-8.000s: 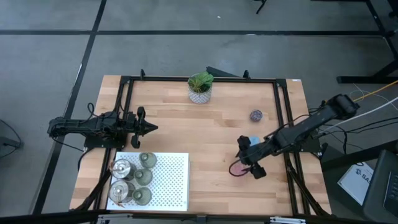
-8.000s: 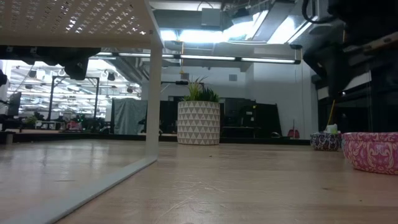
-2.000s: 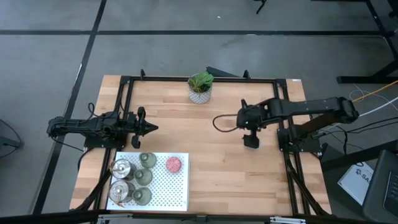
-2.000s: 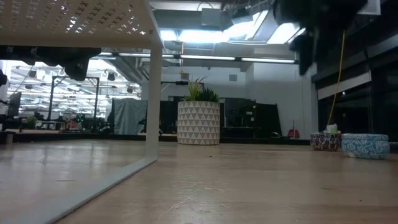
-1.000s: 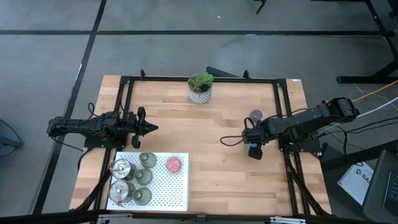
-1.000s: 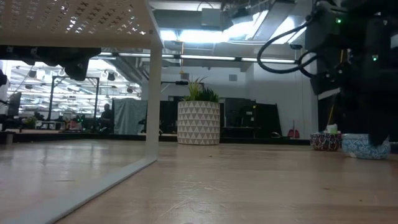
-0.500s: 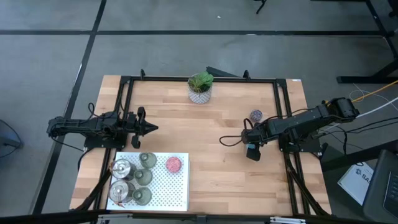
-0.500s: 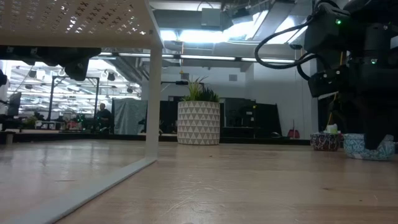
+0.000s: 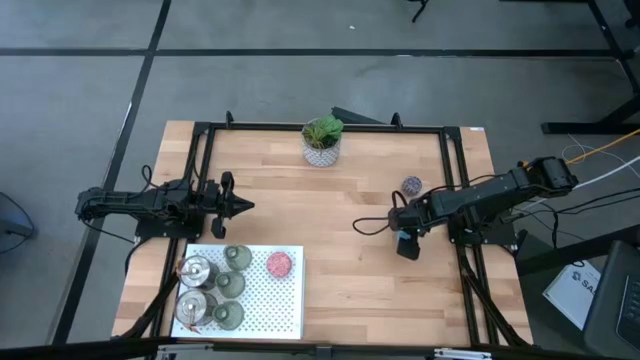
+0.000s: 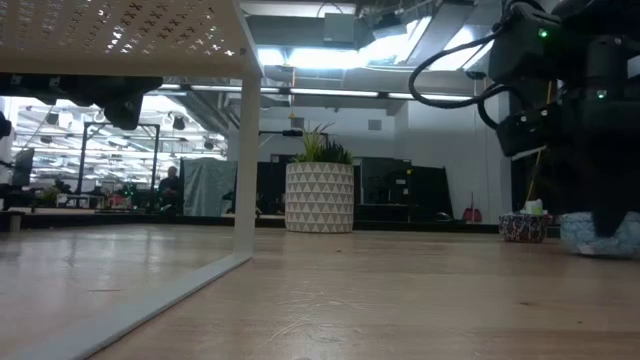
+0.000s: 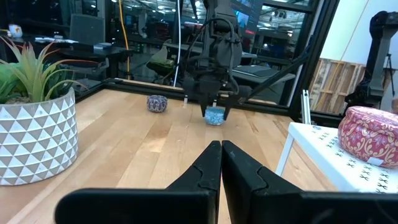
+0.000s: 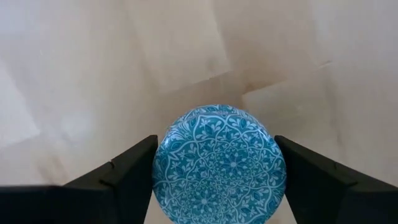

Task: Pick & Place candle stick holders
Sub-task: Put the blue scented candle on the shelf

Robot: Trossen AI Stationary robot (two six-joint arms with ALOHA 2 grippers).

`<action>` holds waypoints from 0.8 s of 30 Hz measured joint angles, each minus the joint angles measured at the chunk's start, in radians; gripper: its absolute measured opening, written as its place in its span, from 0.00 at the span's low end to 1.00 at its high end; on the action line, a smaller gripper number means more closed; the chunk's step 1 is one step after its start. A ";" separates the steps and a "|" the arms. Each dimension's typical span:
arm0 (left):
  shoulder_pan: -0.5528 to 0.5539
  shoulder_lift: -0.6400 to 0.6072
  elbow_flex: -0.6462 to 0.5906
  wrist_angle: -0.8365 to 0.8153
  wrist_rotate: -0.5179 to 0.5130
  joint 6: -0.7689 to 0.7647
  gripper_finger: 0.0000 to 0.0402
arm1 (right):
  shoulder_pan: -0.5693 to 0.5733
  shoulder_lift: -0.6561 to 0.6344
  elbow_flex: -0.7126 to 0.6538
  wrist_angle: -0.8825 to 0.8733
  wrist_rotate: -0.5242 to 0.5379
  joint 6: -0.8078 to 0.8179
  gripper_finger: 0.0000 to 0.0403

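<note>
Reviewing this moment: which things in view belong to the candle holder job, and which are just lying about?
Job: blue holder between the right gripper fingers; speckled purple holder on the table; pink holder, two silver holders and three olive-grey holders on the white perforated tray.

Lying about: potted plant.

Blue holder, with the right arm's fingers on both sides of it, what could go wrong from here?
1. The blue holder is round and the right gripper's fingers sit at its widest sides, so it may slip or tip when lifted.
2. The purple holder stands close by; a swing that way could knock it.
3. The white tray already carries six holders, including the pink one, so placing could bump them.
</note>
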 joint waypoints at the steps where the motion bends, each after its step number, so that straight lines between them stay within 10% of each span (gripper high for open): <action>1: 0.000 0.000 0.000 0.000 0.000 0.000 0.02 | 0.001 0.001 0.004 -0.002 -0.017 0.000 0.71; 24: 0.000 0.000 0.000 0.000 0.000 0.000 0.02 | 0.124 0.025 0.406 -0.020 -0.028 -0.072 0.71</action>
